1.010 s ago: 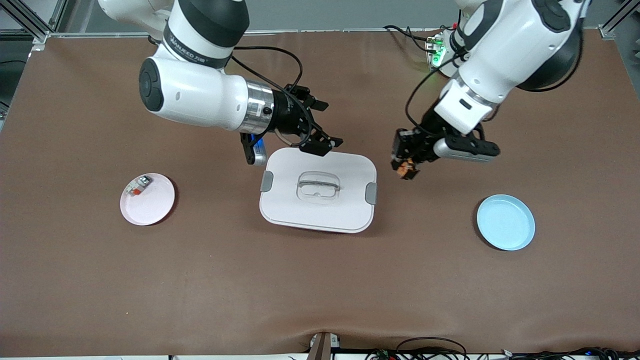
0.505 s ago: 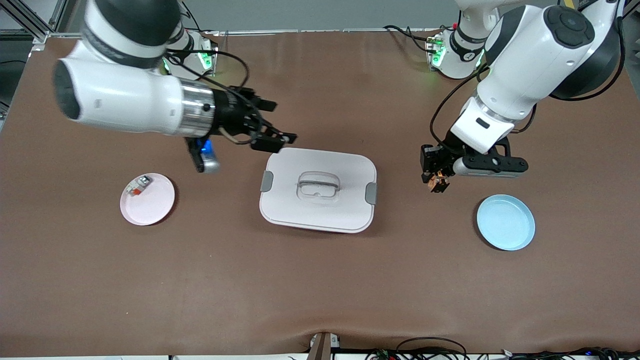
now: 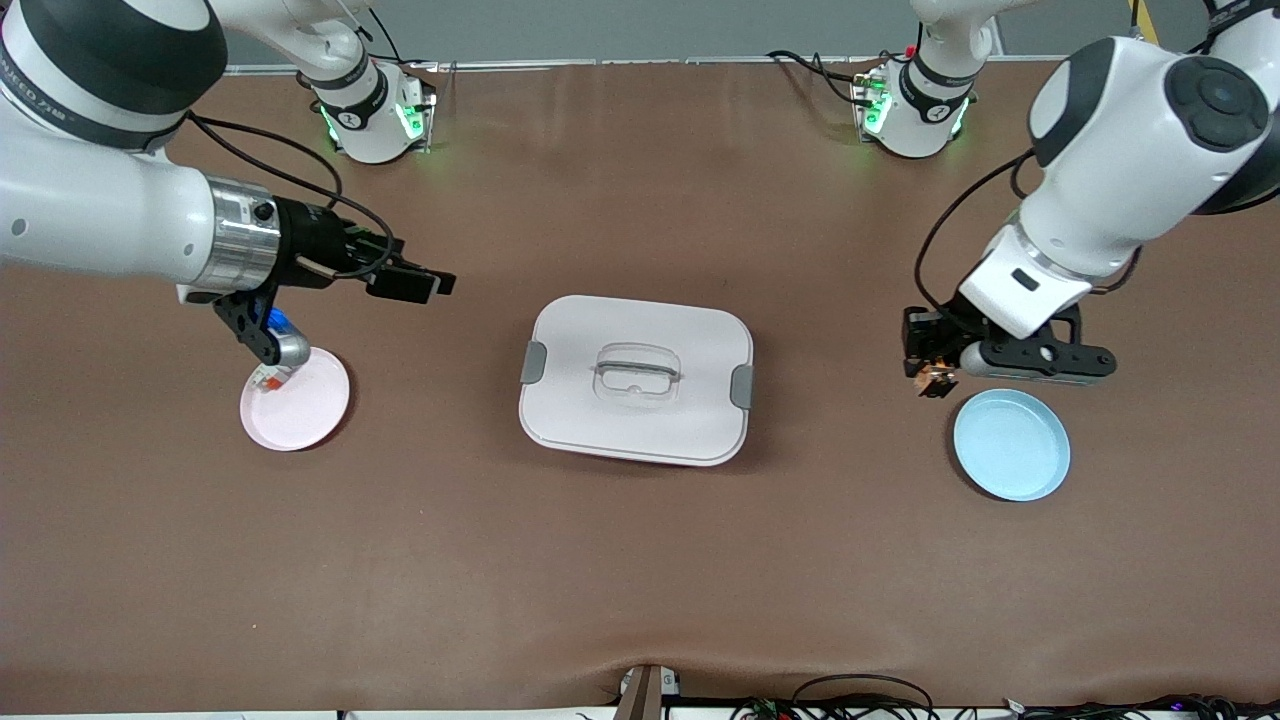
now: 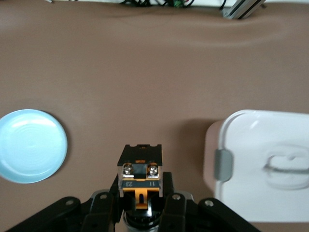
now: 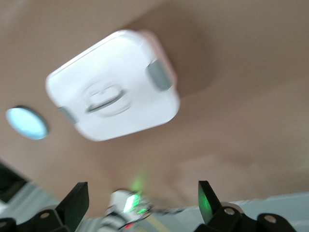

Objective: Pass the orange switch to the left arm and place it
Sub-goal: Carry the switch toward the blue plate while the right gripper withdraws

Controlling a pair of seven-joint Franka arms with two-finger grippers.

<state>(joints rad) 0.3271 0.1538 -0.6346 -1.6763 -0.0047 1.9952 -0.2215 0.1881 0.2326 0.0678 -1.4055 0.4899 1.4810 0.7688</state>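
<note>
left wrist: blocky black orange switch (image 4: 140, 166)

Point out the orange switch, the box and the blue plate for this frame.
orange switch (image 4: 140, 168): left wrist view, on its black body above the screws.
box (image 3: 690, 410): front view, on the bare lid near a corner.
blue plate (image 3: 1011, 445): front view, on its flat middle.

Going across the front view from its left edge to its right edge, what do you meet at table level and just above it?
pink plate → right gripper → box → orange switch in the left gripper → blue plate
</note>
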